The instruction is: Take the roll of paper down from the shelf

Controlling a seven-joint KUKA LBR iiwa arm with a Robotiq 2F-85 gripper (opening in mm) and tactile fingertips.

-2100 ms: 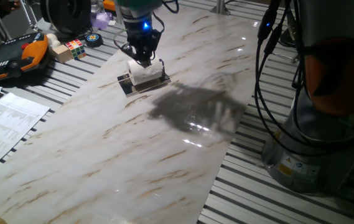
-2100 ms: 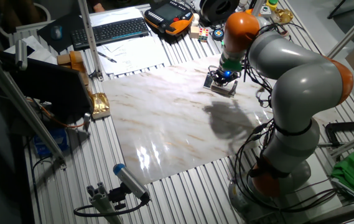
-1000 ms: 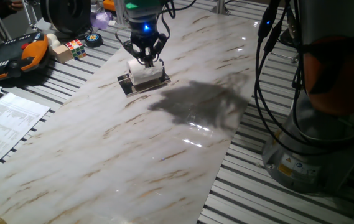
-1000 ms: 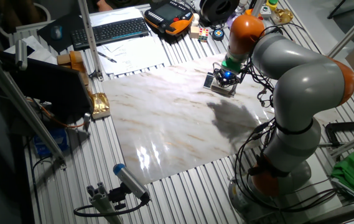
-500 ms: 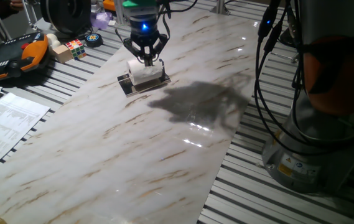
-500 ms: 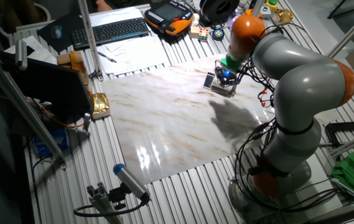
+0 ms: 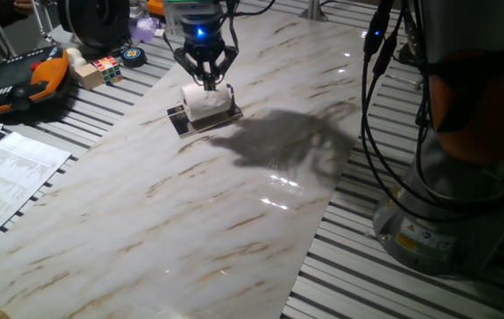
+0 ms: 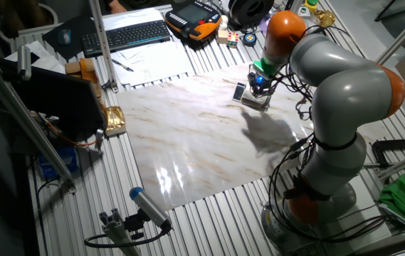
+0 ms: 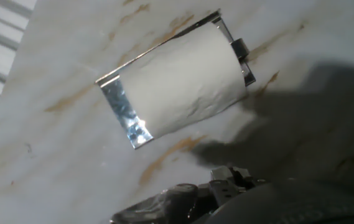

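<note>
The roll of paper (image 7: 208, 104) is seen lying on the shelf (image 7: 181, 119); directly above it the gripper (image 7: 205, 81) is held shut, empty

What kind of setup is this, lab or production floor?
Probably a robotics lab bench: a slotted aluminium table with a marble-look board, a keyboard, a black-and-orange pendant, and clutter such as a puzzle cube.
</note>
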